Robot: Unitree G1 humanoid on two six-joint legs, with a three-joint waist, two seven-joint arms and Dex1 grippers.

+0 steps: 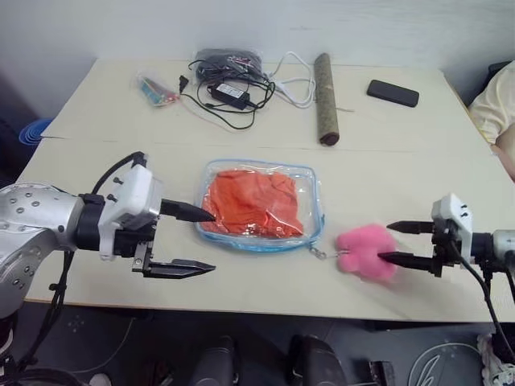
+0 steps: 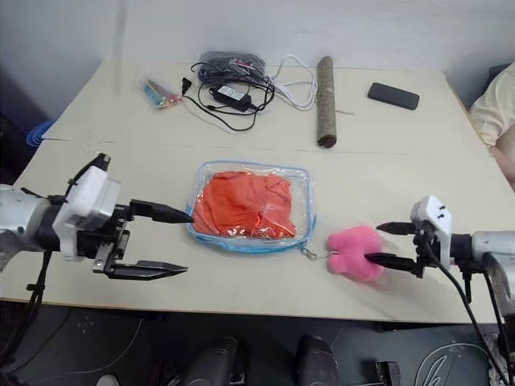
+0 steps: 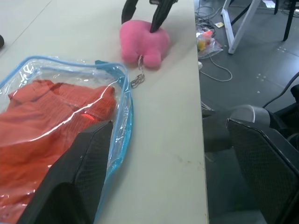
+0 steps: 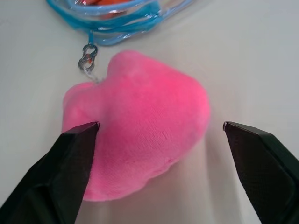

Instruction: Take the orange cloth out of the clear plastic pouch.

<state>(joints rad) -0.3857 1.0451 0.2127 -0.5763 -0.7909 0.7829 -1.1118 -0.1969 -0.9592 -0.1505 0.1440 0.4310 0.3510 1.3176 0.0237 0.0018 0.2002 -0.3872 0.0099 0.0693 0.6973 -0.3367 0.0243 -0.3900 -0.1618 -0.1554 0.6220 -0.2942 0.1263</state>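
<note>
Head camera: orange cloth (image 1: 256,201) lying folded inside the clear plastic pouch (image 1: 310,181), flat on the bench (image 1: 386,169). Pouch as landmark. Left end effector (image 1: 193,240) just beside the pouch's left edge, fingers spread apart, upper fingertip at the pouch's rim, lower one nearer the bench's front edge, nothing held. Pink plush toy (image 1: 364,251) just right of the pouch's near right corner, joined to it by a short metal chain. Right end effector (image 1: 393,243) at the toy's right side, fingers apart, one tip against the plush, not closed on it. Beyond the pouch: black cable bundle with adapter (image 1: 229,80), small packet of colourful items (image 1: 158,90), brown cylindrical stick (image 1: 325,98), dark phone (image 1: 393,92).

Left wrist camera: two black fingers (image 3: 79,177) well apart, one over the pouch's blue-trimmed edge, cloth visible through the plastic; toy and chain past the pouch's corner, other arm's fingertips on the toy.

Right wrist camera: fingers (image 4: 74,163) parted on either side of the toy, one touching the plush, the other clear of it; pouch's blue trim and chain ring just beyond the toy.
</note>
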